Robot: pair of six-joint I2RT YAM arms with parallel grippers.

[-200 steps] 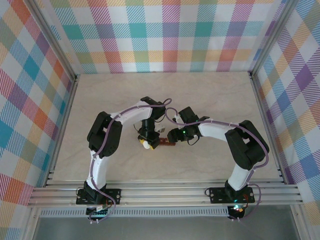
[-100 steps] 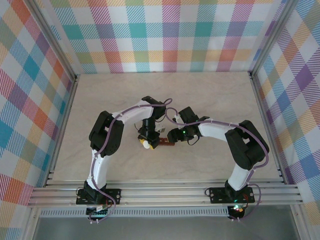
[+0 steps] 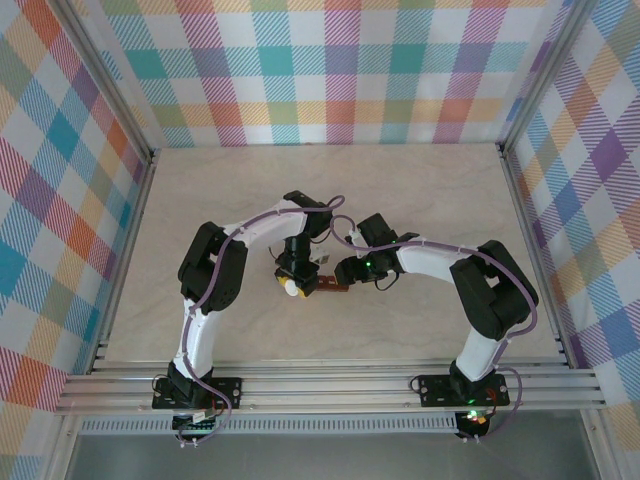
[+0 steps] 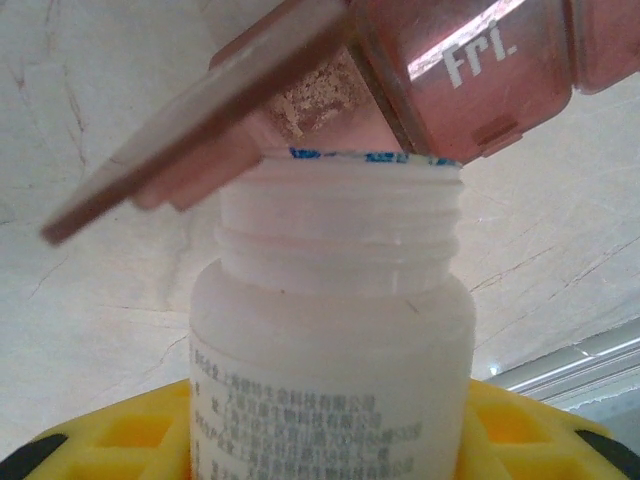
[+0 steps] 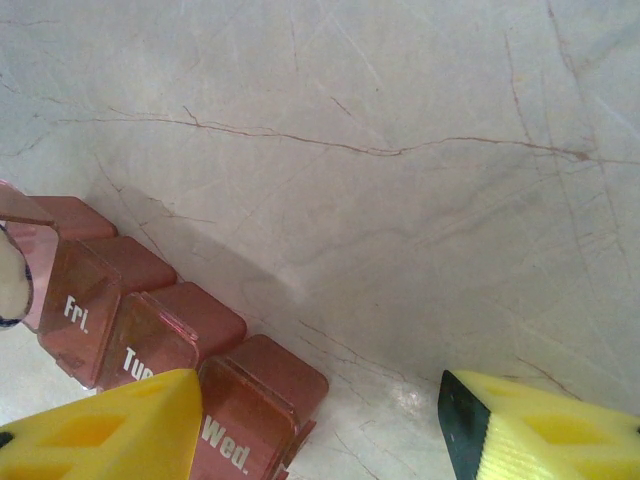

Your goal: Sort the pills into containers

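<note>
Pouring step, as judged from the layout.

Top external view: the left gripper (image 3: 293,280) tips a white cylindrical plastic bottle (image 3: 292,290) against a dark red-brown plastic strip of four lidded compartments (image 3: 330,288), which lies mid-table on the beige marbled table (image 3: 200,200). The right gripper (image 3: 345,280) sits just beside the strip's other end.

Left wrist view: yellow fingers (image 4: 120,440) pinch the bottle. Its uncapped mouth touches the end compartment, whose lid (image 4: 190,130) stands open beside the closed "Fri." cell (image 4: 470,70). No pill is visible, only speckled residue.

Right wrist view: yellow fingertips (image 5: 540,430) are spread and pinch nothing. Three lettered lids are shut, and their contents cannot be made out.

The next move calls for a gentle tilt or shake so that pills drop singly.
</note>
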